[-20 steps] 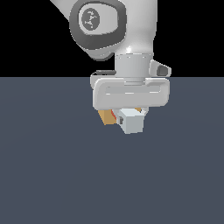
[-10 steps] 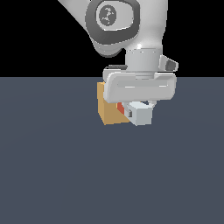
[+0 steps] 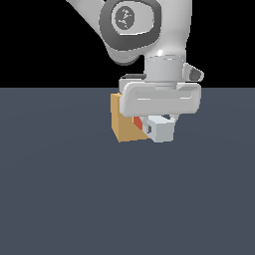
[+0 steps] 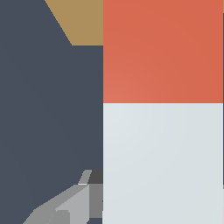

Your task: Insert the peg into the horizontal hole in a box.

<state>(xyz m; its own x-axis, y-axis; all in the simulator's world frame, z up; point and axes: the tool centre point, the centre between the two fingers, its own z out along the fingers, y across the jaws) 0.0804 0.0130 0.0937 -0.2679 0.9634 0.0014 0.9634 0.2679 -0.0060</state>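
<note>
My gripper [image 3: 158,121] is shut on the peg [image 3: 160,130], which it holds level above the floor. The peg's pale grey-white end faces the exterior camera, and its orange-red end [image 3: 138,123] points at the tan box [image 3: 123,125] just behind it. That end sits against or very near the box's face. I cannot tell whether it is inside. The hole is hidden behind the peg and the hand. The wrist view is mostly filled by the peg [image 4: 162,131], with one corner of the box [image 4: 81,22] beyond it and one grey finger [image 4: 72,203] beside it.
The box stands on a flat dark blue-grey floor [image 3: 60,199]. The arm's white wrist and hand [image 3: 162,97] hang over the box's upper edge, toward the exterior view's right.
The hand has carried the peg toward the exterior view's right and slightly upward. More of the tan box now shows beside it. The grip on the peg is unchanged.
</note>
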